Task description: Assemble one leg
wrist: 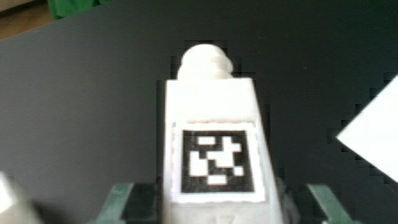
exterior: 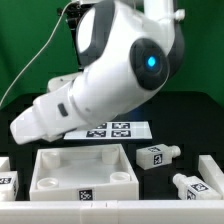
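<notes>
The pincer [wrist: 221, 204] is closed on one leg, its two dark fingers [wrist: 128, 205] touching it on each side. This leg is held above the black tabletop [wrist: 89, 90] with its black-and-white tag facing up and its narrower rounded peg end pointing away from the pincer. In the exterior view the white arm [exterior: 110, 75] is reaching down toward the exterior view's left and is covering that spot, so the pincer and this leg are not showing there. Farther out, the marker board [exterior: 112, 130] is lying flat just behind one square tray-like piece [exterior: 60, 182] with a raised rim. Two more legs are lying at the exterior view's right of the tray: one [exterior: 158, 155] just beside its far corner, another [exterior: 190, 183] nearer the camera. A third tagged leg [exterior: 8, 184] is sitting at the exterior view's left edge, partly cut off.
</notes>
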### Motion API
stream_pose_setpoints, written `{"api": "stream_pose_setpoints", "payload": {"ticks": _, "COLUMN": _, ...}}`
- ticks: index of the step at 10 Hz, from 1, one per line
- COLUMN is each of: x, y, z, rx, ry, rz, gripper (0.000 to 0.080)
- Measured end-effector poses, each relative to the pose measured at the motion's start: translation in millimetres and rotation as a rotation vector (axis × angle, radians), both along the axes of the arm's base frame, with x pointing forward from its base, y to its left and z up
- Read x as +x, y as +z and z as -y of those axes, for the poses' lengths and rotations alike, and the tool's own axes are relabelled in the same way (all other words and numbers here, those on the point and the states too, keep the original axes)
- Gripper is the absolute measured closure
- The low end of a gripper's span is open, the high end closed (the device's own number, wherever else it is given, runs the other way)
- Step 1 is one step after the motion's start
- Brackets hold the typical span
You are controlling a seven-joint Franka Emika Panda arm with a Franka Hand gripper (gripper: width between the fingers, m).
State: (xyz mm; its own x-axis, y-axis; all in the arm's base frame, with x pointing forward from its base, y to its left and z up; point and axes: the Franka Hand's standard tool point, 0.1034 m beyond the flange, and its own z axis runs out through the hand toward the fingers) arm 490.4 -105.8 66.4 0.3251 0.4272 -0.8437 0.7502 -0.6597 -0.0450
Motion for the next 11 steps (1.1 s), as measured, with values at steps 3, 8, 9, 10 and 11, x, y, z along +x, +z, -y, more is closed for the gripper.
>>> {"api": "stream_pose_setpoints", "payload": {"ticks": 3, "x": 17.4, "y": 11.8, "z": -2.5, "rx": 0.047, "ry": 0.021, "rz": 0.076, "gripper": 0.0518}}
{"api": "stream_pose_setpoints", "payload": {"ticks": 8, "x": 37.9, "y": 41.1, "z": -27.1, "rx": 0.250, "ry": -0.105, "rz": 0.315, "gripper": 0.0517}}
{"api": "stream_pose_setpoints", "payload": {"ticks": 9, "x": 52.7, "y": 52.7, "z": -34.8, "rx": 0.289, "ry": -0.121, "rz": 0.364, "gripper": 0.0517}}
{"api": "stream_pose_setpoints", "payload": {"ticks": 10, "x": 65.7, "y": 60.3, "z": -35.6, "rx": 0.343, "ry": -0.108, "rz": 0.437, "gripper": 0.0517}}
{"api": "stream_pose_setpoints", "payload": {"ticks": 11, "x": 64.8, "y": 57.8, "z": -31.0, "rx": 0.379, "ry": -0.097, "rz": 0.490, "gripper": 0.0517}}
